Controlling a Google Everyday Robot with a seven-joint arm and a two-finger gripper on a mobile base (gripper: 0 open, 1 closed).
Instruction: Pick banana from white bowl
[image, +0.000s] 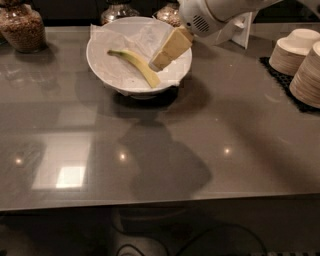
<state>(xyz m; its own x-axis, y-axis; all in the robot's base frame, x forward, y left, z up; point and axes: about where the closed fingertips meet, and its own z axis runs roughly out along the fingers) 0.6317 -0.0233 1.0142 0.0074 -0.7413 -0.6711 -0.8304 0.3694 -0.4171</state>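
The banana (134, 62) is slim and pale yellow with a greenish stem end at the left. It lies across the middle of the white bowl (98, 69), on the crumpled white paper that lines it. The bowl stands at the back of the grey table. My gripper (160, 61) reaches down from the white arm (210, 15) at the upper right. Its beige end is over the bowl's right half, just behind and above the banana's lower end. It holds nothing that I can see.
Stacks of beige dishes (299, 59) stand on a black mat at the right edge. Glass jars of food (116, 10) stand at the back left (22, 27) and behind the bowl. A white card stand (241, 29) is behind the arm.
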